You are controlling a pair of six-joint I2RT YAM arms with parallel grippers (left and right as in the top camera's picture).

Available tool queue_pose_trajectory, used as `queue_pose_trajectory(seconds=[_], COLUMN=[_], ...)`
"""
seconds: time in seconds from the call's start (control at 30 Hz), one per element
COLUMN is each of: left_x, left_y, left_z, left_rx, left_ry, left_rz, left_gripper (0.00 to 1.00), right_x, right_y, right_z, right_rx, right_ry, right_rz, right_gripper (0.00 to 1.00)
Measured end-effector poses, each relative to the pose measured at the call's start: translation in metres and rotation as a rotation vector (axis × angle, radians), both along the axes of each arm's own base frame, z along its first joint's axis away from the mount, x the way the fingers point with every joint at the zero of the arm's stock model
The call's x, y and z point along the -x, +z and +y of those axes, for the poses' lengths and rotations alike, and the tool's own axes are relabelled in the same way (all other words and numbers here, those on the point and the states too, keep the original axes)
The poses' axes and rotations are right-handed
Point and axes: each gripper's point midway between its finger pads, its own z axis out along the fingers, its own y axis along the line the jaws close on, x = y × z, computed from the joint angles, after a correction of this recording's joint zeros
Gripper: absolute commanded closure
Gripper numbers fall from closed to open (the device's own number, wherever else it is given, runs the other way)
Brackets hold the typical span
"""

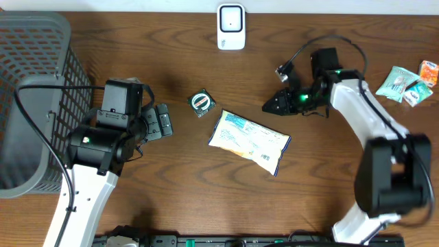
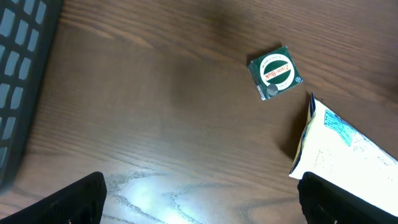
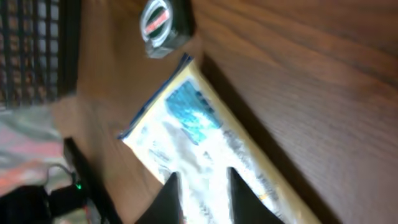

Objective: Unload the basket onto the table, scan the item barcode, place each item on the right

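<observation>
The item is a flat white packet (image 1: 248,140) with blue print and a yellow edge, lying on the wooden table at centre. The same packet (image 3: 199,130) fills the right wrist view, and its corner (image 2: 348,149) shows in the left wrist view. A white barcode scanner (image 1: 231,27) stands at the table's far edge. My right gripper (image 1: 269,106) points left, just beyond the packet's upper right corner. Its fingers (image 3: 202,180) stand slightly apart, holding nothing. My left gripper (image 1: 164,121) is wide open left of the packet, empty above bare wood (image 2: 202,208).
A small green round-labelled tin (image 1: 202,103) sits just beyond the packet's left end. A grey mesh basket (image 1: 34,103) fills the left side. Several small packets (image 1: 405,84) lie at the far right. A black cable loops behind the right arm.
</observation>
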Motion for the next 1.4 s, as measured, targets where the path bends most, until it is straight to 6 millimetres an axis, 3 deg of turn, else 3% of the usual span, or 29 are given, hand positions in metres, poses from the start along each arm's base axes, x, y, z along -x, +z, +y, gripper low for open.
queue_pose_trajectory(seconds=[0.07, 0.13, 0.17, 0.2, 0.27, 0.4, 0.63, 0.83, 0.97, 1.13, 1.4], left_x=[0.0, 0.0, 0.0, 0.0, 0.0, 0.0, 0.0, 0.0, 0.0, 0.0, 0.0], left_y=[0.0, 0.0, 0.0, 0.0, 0.0, 0.0, 0.0, 0.0, 0.0, 0.0, 0.0], left_z=[0.0, 0.0, 0.0, 0.0, 0.0, 0.0, 0.0, 0.0, 0.0, 0.0, 0.0], left_rx=[0.0, 0.0, 0.0, 0.0, 0.0, 0.0, 0.0, 0.0, 0.0, 0.0, 0.0], left_ry=[0.0, 0.0, 0.0, 0.0, 0.0, 0.0, 0.0, 0.0, 0.0, 0.0, 0.0], left_rz=[0.0, 0.0, 0.0, 0.0, 0.0, 0.0, 0.0, 0.0, 0.0, 0.0, 0.0], left_gripper=[0.02, 0.02, 0.02, 0.02, 0.02, 0.02, 0.02, 0.02, 0.03, 0.02, 0.02], right_x=[0.011, 0.022, 0.029, 0.035, 0.05, 0.068, 0.086, 0.09, 0.097, 0.1, 0.088], right_y=[0.014, 0.018, 0.018, 0.014, 0.005, -0.006, -0.017, -0.019, -0.033, -0.055, -0.075], right_z=[0.008, 0.018, 0.024, 0.03, 0.041, 0.058, 0.073, 0.08, 0.084, 0.08, 0.067], right_rx=[0.06, 0.126, 0.161, 0.2, 0.282, 0.409, 0.677, 0.782, 0.849, 0.919, 0.955], right_ry=[0.043, 0.092, 0.12, 0.147, 0.206, 0.296, 0.323, 0.284, 0.266, 0.238, 0.155], right_rz=[-0.053, -0.087, -0.096, -0.099, -0.096, -0.136, -0.236, -0.305, -0.373, -0.462, -0.557], right_gripper=[0.49, 0.46, 0.44, 0.32, 0.18, 0.09, 0.04, 0.01, 0.01, 0.01, 0.01])
